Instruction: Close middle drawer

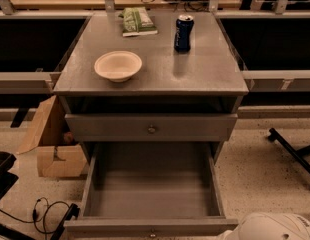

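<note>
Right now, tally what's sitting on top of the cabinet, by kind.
bowl: 1
soda can: 1
green packet: 1
Total: 3
The pincer is out of view, so it is not counted.

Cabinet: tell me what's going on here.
The middle drawer stands pulled far out, empty, not yet closed. Nothing is handling it: the gripper is not in view, only a white rounded robot part at the bottom right. A bowl, a can and a green packet sit on the cabinet top.

Bowl point(118, 65) sits left of can point(183, 33) atop cabinet point(210, 76) (middle drawer point(150, 186) below).
</note>
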Robot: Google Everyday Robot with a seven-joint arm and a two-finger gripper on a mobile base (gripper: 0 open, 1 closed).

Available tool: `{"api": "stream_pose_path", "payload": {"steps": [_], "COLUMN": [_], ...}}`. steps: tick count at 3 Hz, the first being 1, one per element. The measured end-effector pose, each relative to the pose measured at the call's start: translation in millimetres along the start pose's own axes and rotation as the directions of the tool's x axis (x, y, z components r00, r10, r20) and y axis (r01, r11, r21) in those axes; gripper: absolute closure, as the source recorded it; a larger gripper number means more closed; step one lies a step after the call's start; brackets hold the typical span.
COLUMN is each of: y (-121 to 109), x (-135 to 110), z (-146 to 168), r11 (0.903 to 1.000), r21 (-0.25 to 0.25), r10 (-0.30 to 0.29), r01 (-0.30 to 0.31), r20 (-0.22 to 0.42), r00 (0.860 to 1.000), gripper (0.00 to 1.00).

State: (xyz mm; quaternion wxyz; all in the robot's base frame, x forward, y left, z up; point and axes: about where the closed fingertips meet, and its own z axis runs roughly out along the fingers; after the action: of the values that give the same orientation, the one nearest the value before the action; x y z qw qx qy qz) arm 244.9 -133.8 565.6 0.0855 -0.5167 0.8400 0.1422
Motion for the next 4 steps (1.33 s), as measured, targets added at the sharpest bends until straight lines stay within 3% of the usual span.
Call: {"api": "stream_pose_path", "payload": {"steps": [1, 3, 4], "y": [-6, -80, -102], "x": [-6, -47, -60], "z": [19, 138, 171], "r11": [0.9999, 0.9989, 0.9982], "r21": [-0.012, -0.034, -0.055], "r10": [-0.008, -0.027, -0.017], "r01": [0.009, 0.031, 0.026], "r20": [0.025, 0.115, 0.148], "r00": [1.000, 0.993, 0.989], "gripper": [1.00, 1.00, 1.00]}}
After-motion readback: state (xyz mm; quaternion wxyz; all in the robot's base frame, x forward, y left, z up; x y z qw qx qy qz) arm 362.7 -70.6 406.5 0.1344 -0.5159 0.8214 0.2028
